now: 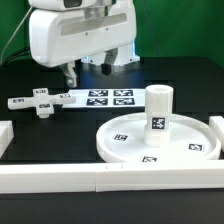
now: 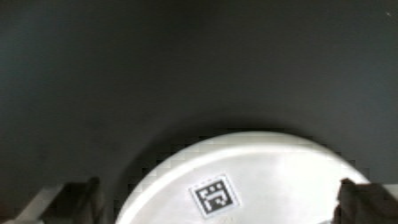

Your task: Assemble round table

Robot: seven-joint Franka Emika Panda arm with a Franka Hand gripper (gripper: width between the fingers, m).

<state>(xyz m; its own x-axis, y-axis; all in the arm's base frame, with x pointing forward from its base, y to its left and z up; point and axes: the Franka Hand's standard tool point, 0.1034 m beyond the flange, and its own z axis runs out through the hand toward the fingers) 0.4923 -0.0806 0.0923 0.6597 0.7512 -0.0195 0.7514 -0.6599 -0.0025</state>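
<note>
The round disc (image 1: pixel 160 141) lies flat on the black table at the exterior view's right, with several small tags on its face. The stubby tagged post (image 1: pixel 158 108) stands upright on the middle of the disc. The cross-shaped piece (image 1: pixel 36 104) lies flat at the left. My gripper (image 1: pixel 72 72) hangs at the back, above the table and apart from all of these. In the wrist view my gripper (image 2: pixel 214 206) is open, its fingers (image 2: pixel 71 202) wide apart and holding nothing. Below them is a white rounded surface with one tag (image 2: pixel 217 194), apparently the disc's edge.
The marker board (image 1: pixel 106 98) lies flat between the cross-shaped piece and the disc. Long white rails run along the front (image 1: pixel 100 179), the right (image 1: pixel 216 126) and the left (image 1: pixel 5 136). The arm's white body (image 1: pixel 80 35) fills the back.
</note>
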